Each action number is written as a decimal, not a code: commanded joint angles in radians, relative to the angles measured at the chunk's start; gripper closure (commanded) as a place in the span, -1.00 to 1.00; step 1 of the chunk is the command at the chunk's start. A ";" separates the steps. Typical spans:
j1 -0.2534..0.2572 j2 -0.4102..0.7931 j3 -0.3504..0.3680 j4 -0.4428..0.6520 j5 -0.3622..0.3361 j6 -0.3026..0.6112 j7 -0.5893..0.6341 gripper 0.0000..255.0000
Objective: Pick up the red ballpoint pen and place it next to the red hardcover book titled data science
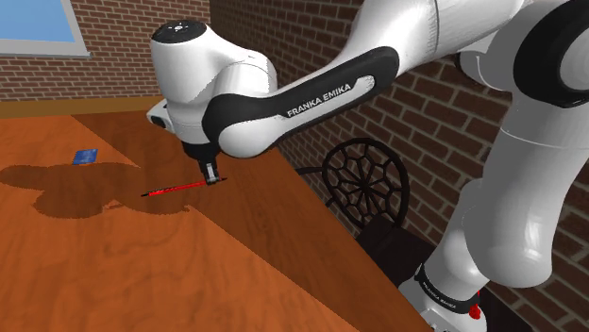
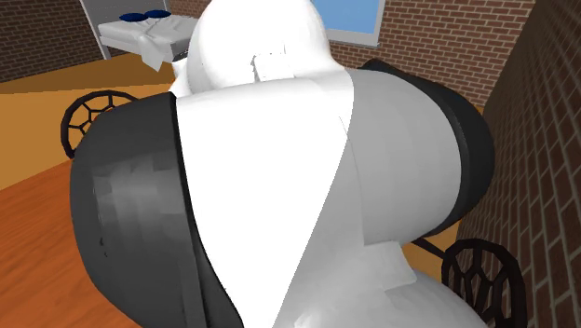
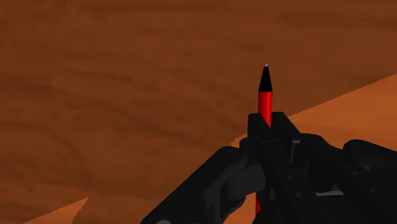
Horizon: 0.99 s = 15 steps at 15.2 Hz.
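Gripper: the black gripper had its fingers drawn in tight on the barrel of the red pen, clamped from both sides.
Pen: red barrel with a black cone tip; it stuck out from between the fingers, toward the shoulder view's left, lying nearly level over the table.
Contact: whether the pen rested on the wood or hung just above it could not be told.
Shadow: a dark shadow of the arm lay on the table beside the pen's tip.
Blue thing: a small flat blue thing lay on the table, well apart from the pen, toward the shoulder view's upper left.
Arm: the white arm with dark joints reached down over the table's edge.
Chair: a black chair with a web-patterned back stood just past that edge.
Room: a brick wall stood behind the chair; a window showed at the upper left; a white bed stood far off in the second exterior view.
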 commanded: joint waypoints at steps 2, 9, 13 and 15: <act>-0.027 -0.001 -0.018 0.006 0.006 0.009 -0.048 1.00; -0.119 0.034 -0.079 0.045 0.016 0.052 -0.201 1.00; -0.168 0.073 -0.111 0.095 0.024 0.067 -0.287 1.00; -0.193 0.097 -0.125 0.127 0.028 0.071 -0.330 1.00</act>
